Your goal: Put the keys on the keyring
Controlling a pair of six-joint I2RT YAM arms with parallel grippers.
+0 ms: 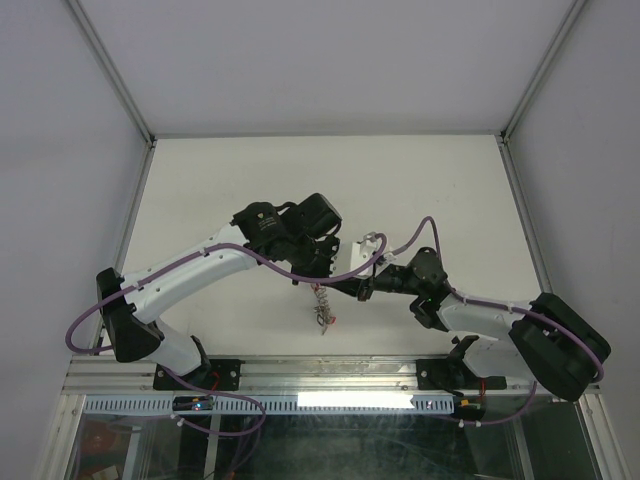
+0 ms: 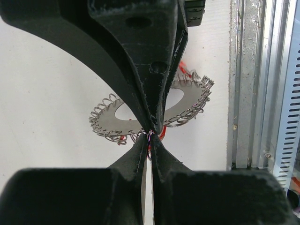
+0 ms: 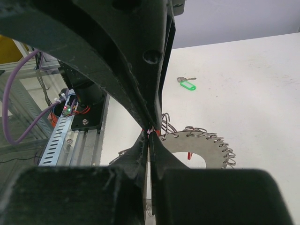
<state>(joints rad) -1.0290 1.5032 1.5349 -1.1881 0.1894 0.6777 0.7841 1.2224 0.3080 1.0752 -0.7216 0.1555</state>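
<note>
The left gripper (image 2: pixel 150 136) is pinching its fingers fully together on a thin wire loop at the rim of the keyring (image 2: pixel 108 121), probably steadying it so a key can be threaded. In the overhead view the keyring is hanging at six o'clock from the two meeting grippers. The right gripper (image 3: pixel 150 132) is holding its fingers shut at the same rim, seemingly on a loop too. The green key (image 3: pixel 186 85) is lying on the table (image 3: pixel 253 84) at one o'clock of those fingertips, not yet threaded.
</note>
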